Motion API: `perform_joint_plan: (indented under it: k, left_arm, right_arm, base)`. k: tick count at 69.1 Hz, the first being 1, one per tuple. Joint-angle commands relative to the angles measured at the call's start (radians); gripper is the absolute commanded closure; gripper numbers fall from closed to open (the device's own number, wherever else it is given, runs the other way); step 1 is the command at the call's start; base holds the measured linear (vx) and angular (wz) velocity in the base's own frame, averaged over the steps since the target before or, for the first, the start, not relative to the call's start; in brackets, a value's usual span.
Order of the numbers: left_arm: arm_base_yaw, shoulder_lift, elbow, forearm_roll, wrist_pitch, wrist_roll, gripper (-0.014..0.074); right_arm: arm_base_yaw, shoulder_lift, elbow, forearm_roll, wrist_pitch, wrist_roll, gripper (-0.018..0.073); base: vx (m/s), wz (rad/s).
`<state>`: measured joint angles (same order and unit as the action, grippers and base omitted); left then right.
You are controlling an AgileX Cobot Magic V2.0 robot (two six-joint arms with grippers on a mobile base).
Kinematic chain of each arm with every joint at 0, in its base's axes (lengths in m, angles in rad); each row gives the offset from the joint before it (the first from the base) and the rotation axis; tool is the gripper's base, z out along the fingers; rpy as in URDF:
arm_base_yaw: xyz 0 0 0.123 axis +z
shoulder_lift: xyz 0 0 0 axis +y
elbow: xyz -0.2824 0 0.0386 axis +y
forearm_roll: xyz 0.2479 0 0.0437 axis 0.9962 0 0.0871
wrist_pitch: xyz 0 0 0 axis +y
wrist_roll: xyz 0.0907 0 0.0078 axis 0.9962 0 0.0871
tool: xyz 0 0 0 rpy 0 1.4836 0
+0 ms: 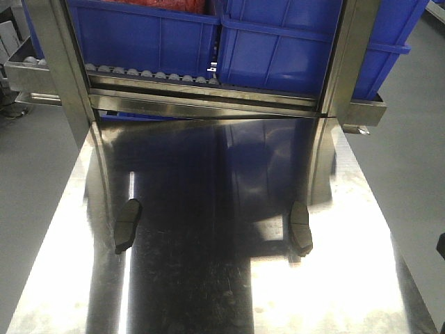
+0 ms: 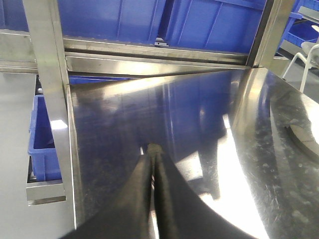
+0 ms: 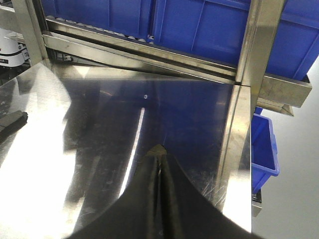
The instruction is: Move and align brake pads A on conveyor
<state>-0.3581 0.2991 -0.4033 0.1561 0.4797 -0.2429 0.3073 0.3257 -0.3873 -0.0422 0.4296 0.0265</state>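
Two brake pads show in the front view, dark grey and oblong, lying lengthwise on the shiny steel table: one at the left (image 1: pixel 127 224), one at the right (image 1: pixel 300 228). The conveyor is at the table's far end. My left gripper (image 2: pixel 152 149) is shut over the table, with its black fingers pressed together and nothing visible between them. My right gripper (image 3: pixel 158 148) is shut the same way, near the table's right side. Of my arms, only the right gripper's tip shows in the front view. A dark flat piece (image 3: pixel 11 123) at the left edge of the right wrist view may be a pad; I cannot tell.
The steel table (image 1: pixel 208 292) ends at a steel rack with rollers (image 1: pixel 153 75) carrying blue bins (image 1: pixel 146 35). Upright posts stand at the far left (image 1: pixel 59 69) and far right (image 1: pixel 341 62) corners. Lower blue bins sit beside the table (image 2: pixel 42 139) (image 3: pixel 264 149).
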Motion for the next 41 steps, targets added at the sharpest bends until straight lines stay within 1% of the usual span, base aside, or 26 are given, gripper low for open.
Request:
perform_joint_plan:
  k: [1, 5, 9, 12, 15, 16, 21, 24, 31, 41]
  left_arm:
    - [-0.002, 0.009, -0.025, 0.004, -0.072, -0.003, 0.0594]
    - [-0.002, 0.014, -0.025, 0.004, -0.068, -0.003, 0.0566]
    - [-0.002, 0.014, -0.025, 0.004, -0.067, -0.003, 0.0505]
    - [-0.002, 0.014, -0.025, 0.004, -0.071, -0.003, 0.0442]
    - [-0.002, 0.014, -0.025, 0.004, -0.072, -0.003, 0.0346]
    - [-0.002, 0.014, -0.025, 0.004, -0.072, -0.003, 0.0298]
    - [-0.002, 0.014, -0.025, 0.004, -0.071, -0.003, 0.0139]
    - [-0.002, 0.014, -0.025, 0.004, -0.071, -0.003, 0.0023]
    - [-0.002, 0.014, -0.025, 0.004, -0.071, -0.003, -0.0132]
    - [-0.002, 0.014, -0.025, -0.007, -0.072, -0.013, -0.0122]
  right_arm:
    - [0.002, 0.009, -0.027, -0.009, -0.072, -0.002, 0.0563]
    - [0.002, 0.009, -0.027, -0.009, -0.072, -0.002, 0.0563]
    - [0.002, 0.009, -0.027, -0.009, -0.072, -0.002, 0.0563]
    - [0.002, 0.009, -0.027, -0.009, -0.072, -0.002, 0.0563]
    - [0.002, 0.009, -0.027, -0.009, -0.072, -0.002, 0.0563]
    - [0.002, 0.009, -0.027, -0.009, -0.072, -0.002, 0.0563]
    - [0.002, 0.009, -0.027, -0.009, -0.072, -0.002, 0.0563]
    - [0.002, 0.009, -0.027, -0.009, -0.072, -0.002, 0.0563]
    - [0.002, 0.009, -0.027, -0.009, -0.072, -0.002, 0.0563]
    - [0.002, 0.009, -0.027, -0.009, -0.072, -0.002, 0.0563]
  base:
    - [0.00, 0.00]
    - [0.00, 0.00]
    - [0.00, 0.00]
    - [0.00, 0.00]
    - [0.00, 0.00]
    - [0.00, 0.00]
    - [0.00, 0.00]
    - [0.00, 0.00]
    - [0.00, 0.00]
    - [0.00, 0.00]
